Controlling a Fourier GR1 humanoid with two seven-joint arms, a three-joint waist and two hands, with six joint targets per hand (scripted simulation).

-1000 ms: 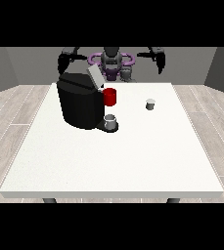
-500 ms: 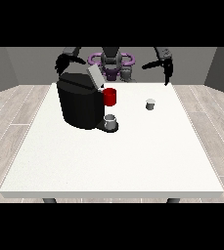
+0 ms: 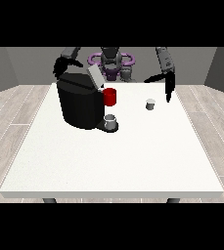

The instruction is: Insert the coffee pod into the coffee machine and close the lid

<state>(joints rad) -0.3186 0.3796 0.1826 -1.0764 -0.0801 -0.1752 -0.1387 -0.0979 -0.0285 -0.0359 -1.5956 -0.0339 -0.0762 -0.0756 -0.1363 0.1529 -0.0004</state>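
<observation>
While the coffee machine [image 3: 79, 102] stands at ten o'clock on the counter [image 3: 113, 156] with its lid [image 3: 95, 76] tilted up, the coffee pod [image 3: 150, 104] sits untouched at two o'clock. We should lower the robot hand at the view's right [image 3: 168, 88], fingers pointing down and spread, straight over the pod before pinching.
</observation>
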